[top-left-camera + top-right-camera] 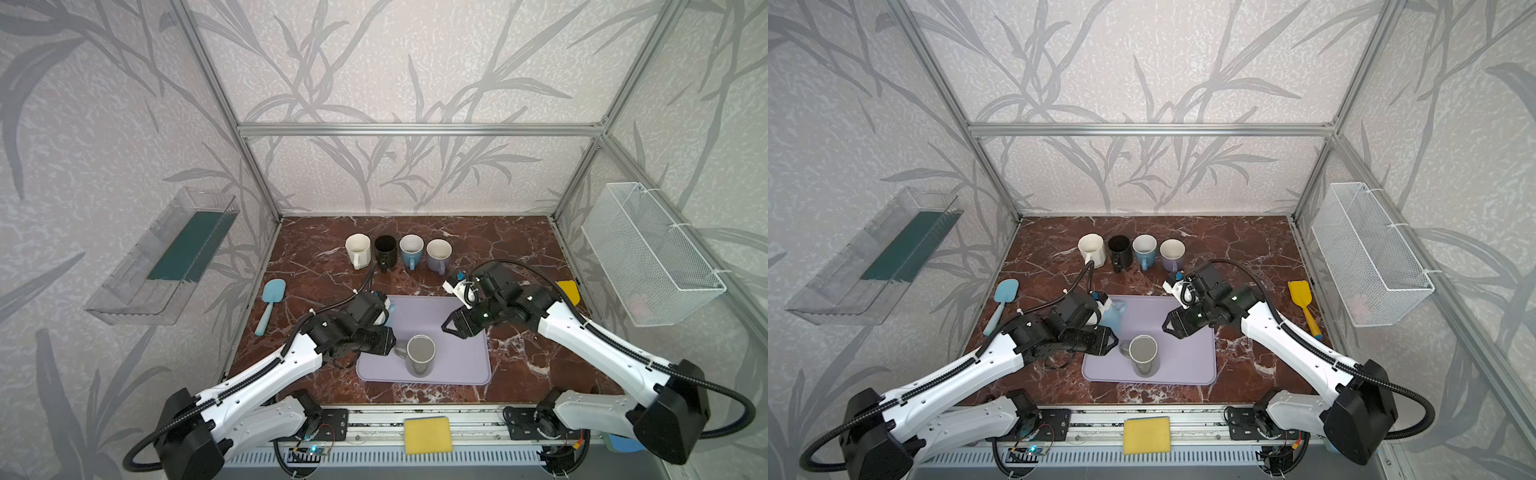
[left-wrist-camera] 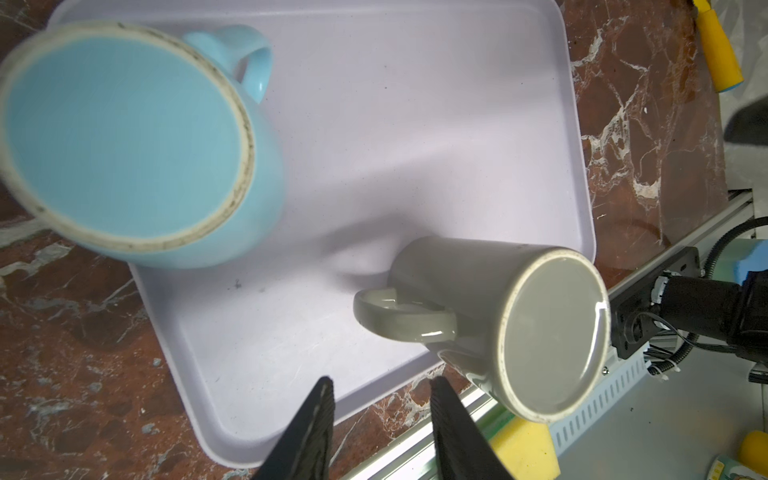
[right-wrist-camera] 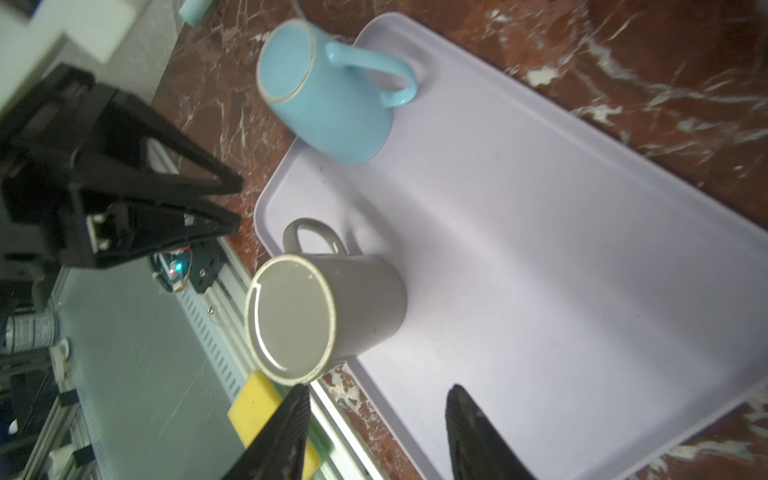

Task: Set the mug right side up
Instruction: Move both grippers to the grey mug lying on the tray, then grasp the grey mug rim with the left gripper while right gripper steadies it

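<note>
Hovering beside an upside-down grey mug (image 1: pixel 420 355) on the lavender tray (image 1: pixel 461 368)
It stands base-up near the tray's front edge; left gripper (image 2: pixel 382 381), jaws apart and empty, by its handle; right gripper (image 3: pixel 379 390), likewise parted, over the tray's right half

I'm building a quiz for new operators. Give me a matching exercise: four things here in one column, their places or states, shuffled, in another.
1. grey mug
2. black mug
3. yellow sponge
4. blue spatula

A. upright in the back row
B. on the front rail
C. upside down on the tray
D. flat on the tabletop, left of the tray

Pairs: 1-C, 2-A, 3-B, 4-D.
</note>
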### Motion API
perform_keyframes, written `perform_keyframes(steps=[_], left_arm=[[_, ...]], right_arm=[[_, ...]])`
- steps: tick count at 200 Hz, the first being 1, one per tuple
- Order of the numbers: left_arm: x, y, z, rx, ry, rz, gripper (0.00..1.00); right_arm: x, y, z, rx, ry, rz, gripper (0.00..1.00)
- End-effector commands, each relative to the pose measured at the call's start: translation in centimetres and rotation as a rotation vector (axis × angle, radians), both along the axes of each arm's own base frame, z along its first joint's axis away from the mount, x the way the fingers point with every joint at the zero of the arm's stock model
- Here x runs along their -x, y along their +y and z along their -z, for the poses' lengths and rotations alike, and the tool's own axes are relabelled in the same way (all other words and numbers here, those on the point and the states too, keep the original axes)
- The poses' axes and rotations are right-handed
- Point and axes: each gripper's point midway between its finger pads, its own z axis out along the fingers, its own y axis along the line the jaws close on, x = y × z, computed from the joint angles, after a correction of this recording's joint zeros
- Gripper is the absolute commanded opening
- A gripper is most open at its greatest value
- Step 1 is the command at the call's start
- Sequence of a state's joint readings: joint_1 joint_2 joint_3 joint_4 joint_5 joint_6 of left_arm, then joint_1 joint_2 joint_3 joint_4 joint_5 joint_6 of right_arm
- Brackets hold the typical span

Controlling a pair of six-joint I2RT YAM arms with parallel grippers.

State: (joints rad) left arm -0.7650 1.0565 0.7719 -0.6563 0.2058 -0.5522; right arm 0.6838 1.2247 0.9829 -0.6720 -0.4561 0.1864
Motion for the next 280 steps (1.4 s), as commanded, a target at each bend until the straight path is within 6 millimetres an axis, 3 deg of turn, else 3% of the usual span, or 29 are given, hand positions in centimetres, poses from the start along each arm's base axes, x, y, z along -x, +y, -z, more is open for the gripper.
perform_keyframes(steps=[1, 64, 98, 175, 280], left_arm=[[-0.6, -0.3, -0.2, -0.024, -0.020, 0.023, 0.42], [-0.8, 0.5, 1.3, -0.109, 0.004, 0.016, 0.42], [-1.8, 0.6, 0.7, -0.104, -0.044, -0.026, 0.43], [-3.4, -1.2, -0.6, -0.050, -0.102, 0.011, 0.44], [-2.1, -2.8, 0.4, 0.008, -0.030, 0.073, 0.44]], right_arm=[[2.5, 0.9, -0.6, -0.057, 0.008, -0.078, 0.54], [7.3, 2.2, 1.5, -0.062, 0.055, -0.203, 0.54], [8.8, 3.4, 3.2, -0.041, 0.077, -0.245, 0.53], [7.4, 4.9, 4.4, -0.060, 0.060, -0.204, 0.54], [3.8, 4.6, 3.6, -0.085, 0.033, -0.149, 0.55]])
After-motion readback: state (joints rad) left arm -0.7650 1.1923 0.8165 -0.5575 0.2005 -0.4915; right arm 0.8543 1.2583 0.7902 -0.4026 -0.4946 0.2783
